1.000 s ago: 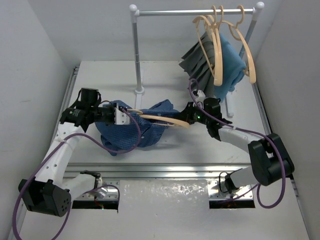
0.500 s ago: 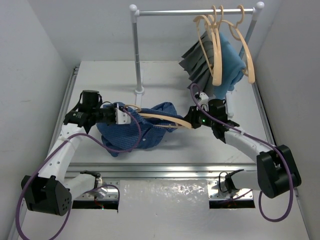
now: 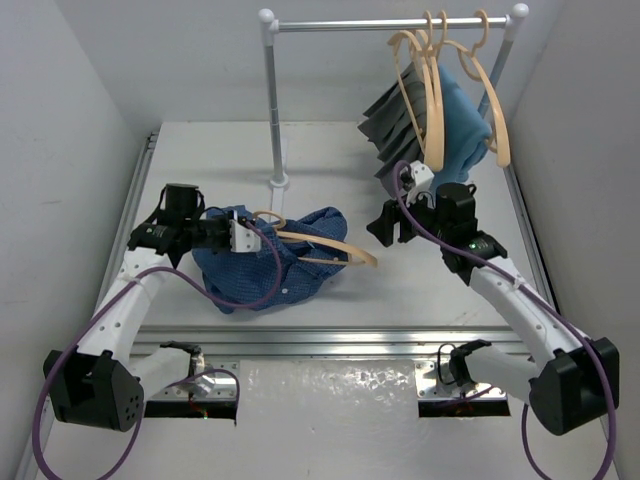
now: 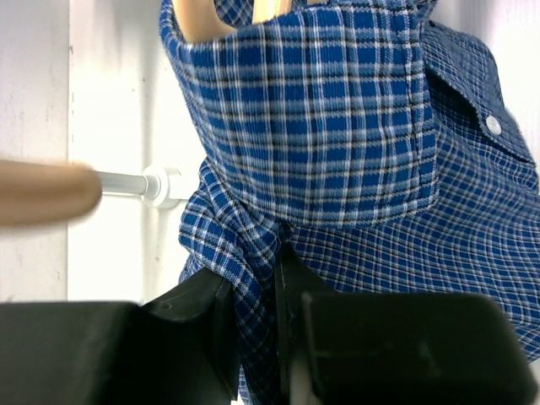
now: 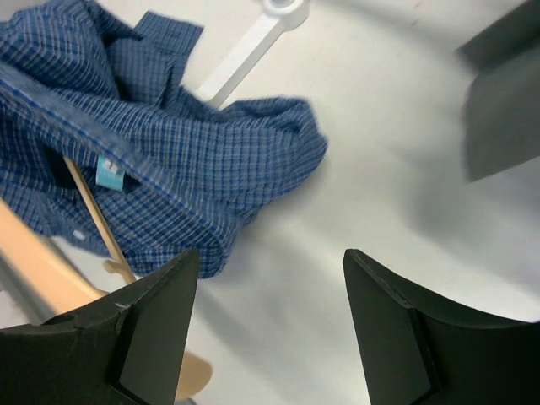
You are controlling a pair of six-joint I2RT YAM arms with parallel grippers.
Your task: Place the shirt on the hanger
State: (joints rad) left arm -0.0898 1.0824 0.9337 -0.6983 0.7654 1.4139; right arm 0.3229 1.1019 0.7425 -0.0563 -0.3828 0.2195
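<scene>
Left gripper: jaws nearly closed, pinching a fold of the shirt, which lies bunched on the table left of centre. The hanger is threaded into the shirt with its long axis running left to right, and its bare right end pokes out toward the right arm. Right gripper: jaws wide apart and empty, just past that end and slightly behind it. The right arm is nearer the free end, so it is probably the one to grip there.
</scene>
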